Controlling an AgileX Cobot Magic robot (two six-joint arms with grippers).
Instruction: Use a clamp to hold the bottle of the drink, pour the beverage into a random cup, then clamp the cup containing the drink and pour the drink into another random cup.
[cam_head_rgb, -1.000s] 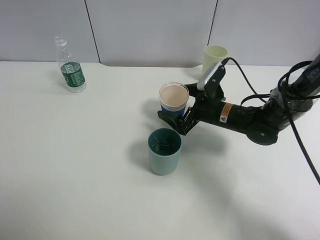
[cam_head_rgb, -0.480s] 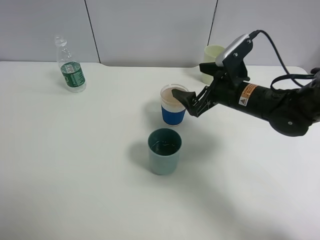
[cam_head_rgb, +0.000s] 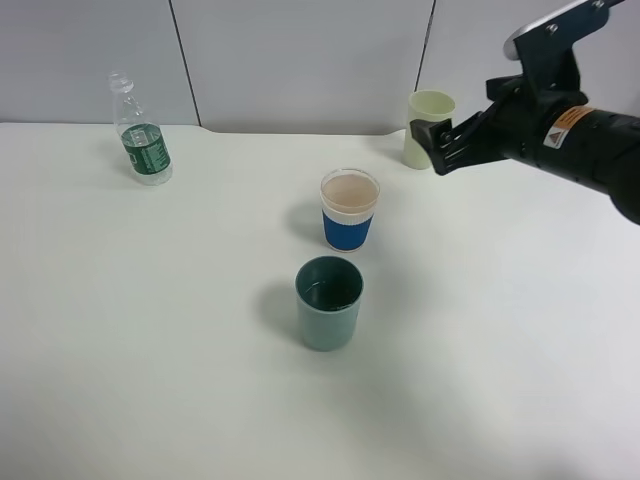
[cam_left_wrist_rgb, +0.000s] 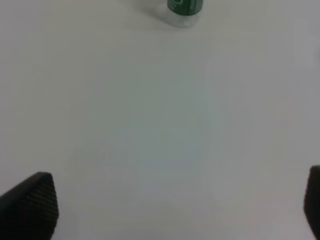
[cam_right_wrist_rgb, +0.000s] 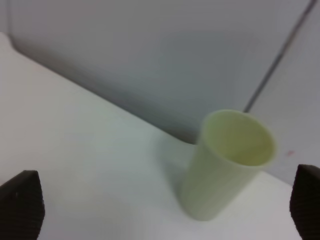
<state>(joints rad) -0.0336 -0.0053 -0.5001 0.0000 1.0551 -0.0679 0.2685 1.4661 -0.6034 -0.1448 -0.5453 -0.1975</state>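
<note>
The bottle stands upright at the far left, and its green label shows in the left wrist view. The blue-sleeved white cup stands upright mid-table, free of any grip. Just in front of it is the teal cup, with liquid glinting inside. My right gripper hangs open and empty above the back right, well clear of both cups. In the right wrist view its fingertips stand wide apart. My left gripper is open over bare table, short of the bottle, and is out of the high view.
A pale yellow-green cup stands at the back right, just beyond my right gripper, and shows in the right wrist view. A grey panelled wall runs along the table's back edge.
My right gripper has let go of the blue-sleeved cup, then risen and drawn back to the right. The cup stays upright on the table. The teal cup and bottle have not moved.
</note>
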